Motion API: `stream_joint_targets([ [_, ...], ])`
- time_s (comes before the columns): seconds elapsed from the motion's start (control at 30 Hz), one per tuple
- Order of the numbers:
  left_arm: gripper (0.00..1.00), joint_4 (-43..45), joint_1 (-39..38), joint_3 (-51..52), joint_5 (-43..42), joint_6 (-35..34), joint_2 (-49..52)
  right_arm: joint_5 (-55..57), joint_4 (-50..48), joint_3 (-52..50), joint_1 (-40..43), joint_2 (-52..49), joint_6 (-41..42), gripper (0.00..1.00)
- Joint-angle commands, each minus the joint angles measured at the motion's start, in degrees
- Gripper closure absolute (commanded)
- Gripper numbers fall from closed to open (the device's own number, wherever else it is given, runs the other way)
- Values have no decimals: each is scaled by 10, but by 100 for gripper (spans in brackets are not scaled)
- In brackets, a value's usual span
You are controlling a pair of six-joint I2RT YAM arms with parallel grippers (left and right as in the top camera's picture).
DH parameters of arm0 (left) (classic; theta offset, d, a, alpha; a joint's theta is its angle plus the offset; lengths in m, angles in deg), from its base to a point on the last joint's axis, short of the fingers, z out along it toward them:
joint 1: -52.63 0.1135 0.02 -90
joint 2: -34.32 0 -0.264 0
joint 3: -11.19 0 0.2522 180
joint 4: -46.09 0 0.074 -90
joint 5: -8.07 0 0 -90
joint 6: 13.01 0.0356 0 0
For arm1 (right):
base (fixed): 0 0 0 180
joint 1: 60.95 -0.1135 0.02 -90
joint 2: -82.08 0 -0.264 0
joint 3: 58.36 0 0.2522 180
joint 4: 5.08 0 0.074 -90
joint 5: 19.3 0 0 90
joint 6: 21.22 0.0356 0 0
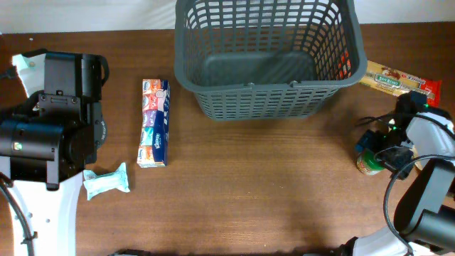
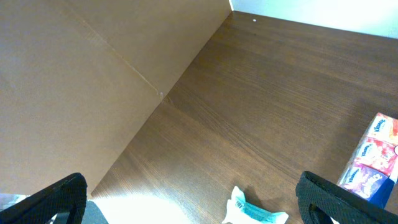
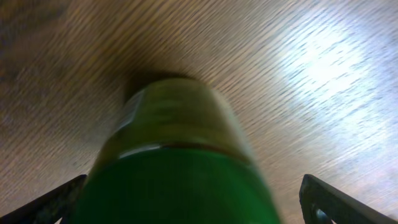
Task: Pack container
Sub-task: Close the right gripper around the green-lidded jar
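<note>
The container point(image 1: 249, 88), a large dark grey lattice basket, stands at the far middle of the table with nothing showing inside. A jar with a green lid point(image 1: 367, 162) stands at the right. In the right wrist view the jar point(image 3: 174, 137) fills the space between the fingers of my right gripper point(image 3: 193, 205), which is open around it and not closed on it. My left gripper point(image 2: 193, 205) is open and empty above the left side of the table. A small white and teal packet point(image 2: 255, 213) lies just ahead of it.
A long multicoloured tissue pack point(image 1: 154, 122) lies left of the basket and also shows in the left wrist view point(image 2: 372, 163). The white and teal packet point(image 1: 106, 180) lies by the left arm. A pasta package point(image 1: 398, 80) lies right of the basket.
</note>
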Motion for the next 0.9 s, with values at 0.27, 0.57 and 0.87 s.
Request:
stream_joint_targets([
  [0.27,0,0,2,0,4,5,1,5,-34,-25,-19,-2,6,1],
  [0.57,0,0,2,0,4,5,1,6,-41,-25,-19,-2,6,1],
  [0.87,0,0,2,0,4,5,1,31,-45,-26,-19,-2,5,1],
])
